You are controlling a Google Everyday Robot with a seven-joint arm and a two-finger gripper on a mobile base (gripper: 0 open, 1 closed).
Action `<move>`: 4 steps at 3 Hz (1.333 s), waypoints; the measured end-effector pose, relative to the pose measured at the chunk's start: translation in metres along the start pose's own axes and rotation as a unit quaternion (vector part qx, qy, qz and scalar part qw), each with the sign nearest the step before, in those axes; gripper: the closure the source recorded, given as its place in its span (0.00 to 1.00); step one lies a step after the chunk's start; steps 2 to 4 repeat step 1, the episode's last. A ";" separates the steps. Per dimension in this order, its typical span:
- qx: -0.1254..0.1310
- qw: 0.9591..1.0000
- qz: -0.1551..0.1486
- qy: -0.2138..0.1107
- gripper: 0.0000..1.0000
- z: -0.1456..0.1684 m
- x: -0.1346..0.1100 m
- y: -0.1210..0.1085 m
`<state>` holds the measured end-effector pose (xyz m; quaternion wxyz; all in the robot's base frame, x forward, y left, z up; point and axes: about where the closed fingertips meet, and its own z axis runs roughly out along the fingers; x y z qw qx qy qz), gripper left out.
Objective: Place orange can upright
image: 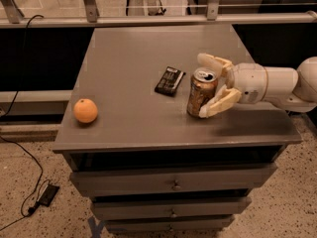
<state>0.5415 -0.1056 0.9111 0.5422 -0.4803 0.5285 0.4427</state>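
The orange can [200,93], mottled orange-gold with a silver pull-tab top, stands upright on the grey table [129,63], right of the middle. My gripper [202,87] reaches in from the right with its cream fingers [221,102] spread wide on either side of the can. The far finger lies behind the can's top and the near finger lies by its lower right side. The jaws stand wider than the can.
A flat black packet [169,81] lies just left of the can. A round orange fruit [85,110] sits near the front left edge. Drawers are below the tabletop. A metal rail runs behind the table, and a cable lies on the floor at left.
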 end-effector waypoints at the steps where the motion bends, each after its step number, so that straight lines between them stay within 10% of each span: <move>1: 0.000 1.000 0.000 0.000 0.00 0.000 0.000 0.000; 4: 0.000 1.000 0.000 0.000 0.00 0.000 0.000 0.000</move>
